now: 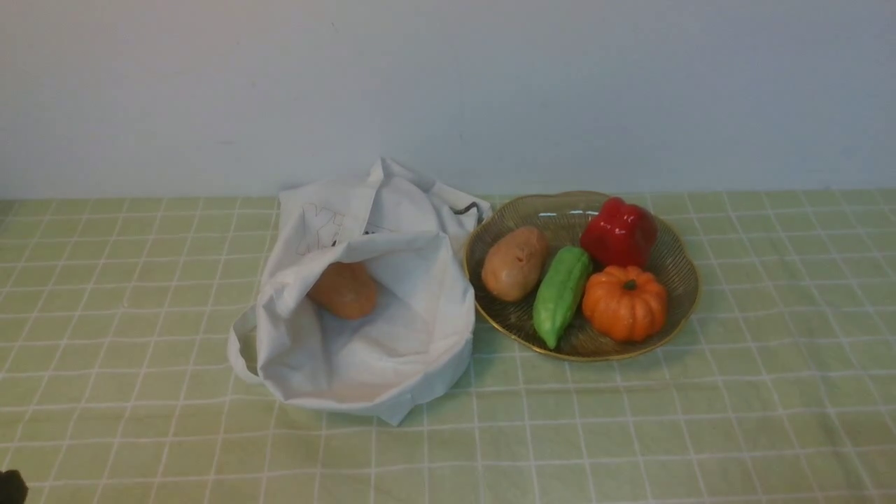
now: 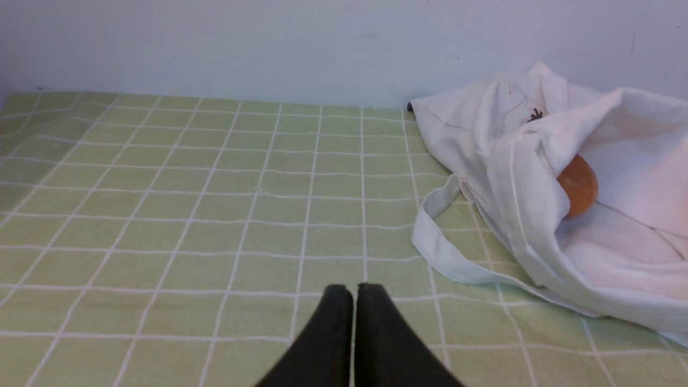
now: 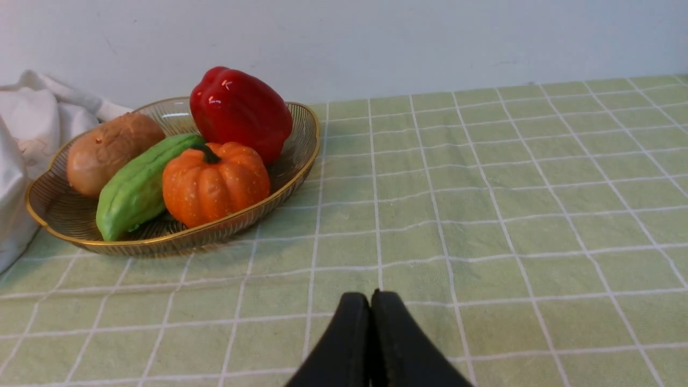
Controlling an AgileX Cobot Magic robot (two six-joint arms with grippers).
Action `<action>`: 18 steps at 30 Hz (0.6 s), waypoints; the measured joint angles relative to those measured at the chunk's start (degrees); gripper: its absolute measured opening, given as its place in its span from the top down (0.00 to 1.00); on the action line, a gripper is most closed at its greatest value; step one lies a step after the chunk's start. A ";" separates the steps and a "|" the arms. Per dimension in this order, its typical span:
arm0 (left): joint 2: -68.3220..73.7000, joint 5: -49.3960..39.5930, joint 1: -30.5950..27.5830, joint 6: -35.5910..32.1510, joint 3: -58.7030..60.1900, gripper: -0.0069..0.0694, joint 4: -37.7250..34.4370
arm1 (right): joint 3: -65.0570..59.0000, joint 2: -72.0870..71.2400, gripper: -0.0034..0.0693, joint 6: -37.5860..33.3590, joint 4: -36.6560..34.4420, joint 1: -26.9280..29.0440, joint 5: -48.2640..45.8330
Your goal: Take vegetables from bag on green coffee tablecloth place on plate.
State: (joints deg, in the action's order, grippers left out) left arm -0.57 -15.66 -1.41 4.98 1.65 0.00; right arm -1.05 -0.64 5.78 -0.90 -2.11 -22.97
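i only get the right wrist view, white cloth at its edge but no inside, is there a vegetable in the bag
Observer: Yes, the front view shows an orange-brown potato inside the bag, partly covered by its cloth.
Operator: ok and the left gripper, is it holding anything
Observer: No, in the left wrist view the left gripper is shut with nothing between its fingertips.
Operator: does the bag have a strap on its left side
Observer: Yes, the front view shows a white strap looping out there.

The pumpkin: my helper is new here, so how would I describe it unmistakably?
Right of the white bag sits a ribbed amber plate. On its near side, the orange pumpkin is squat and lobed, unlike the long green gourd.
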 joint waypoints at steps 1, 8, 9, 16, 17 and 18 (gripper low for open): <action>0.00 -0.39 0.30 -0.11 0.00 0.92 0.00 | 0.00 0.00 0.98 0.00 0.00 0.00 0.00; 0.00 -3.51 3.95 -0.40 0.05 0.92 1.86 | 0.00 0.00 0.98 0.00 0.00 0.00 0.00; 0.00 -3.89 4.37 -0.40 0.05 0.92 1.99 | 0.00 0.00 0.98 0.00 0.00 0.00 0.00; 0.00 -5.44 4.90 -0.40 0.05 0.92 2.36 | 0.00 0.00 0.98 0.00 0.00 0.00 0.00; 0.00 -5.50 4.90 -0.40 0.05 0.92 2.40 | 0.00 0.00 0.98 0.00 0.00 0.00 0.00; 0.00 -5.50 4.90 -0.40 0.05 0.92 2.40 | 0.00 0.00 0.98 0.00 0.00 0.00 0.00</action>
State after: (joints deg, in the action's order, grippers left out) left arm -0.57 -21.17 3.49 4.58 1.71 2.40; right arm -1.05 -0.64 5.78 -0.90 -2.11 -22.97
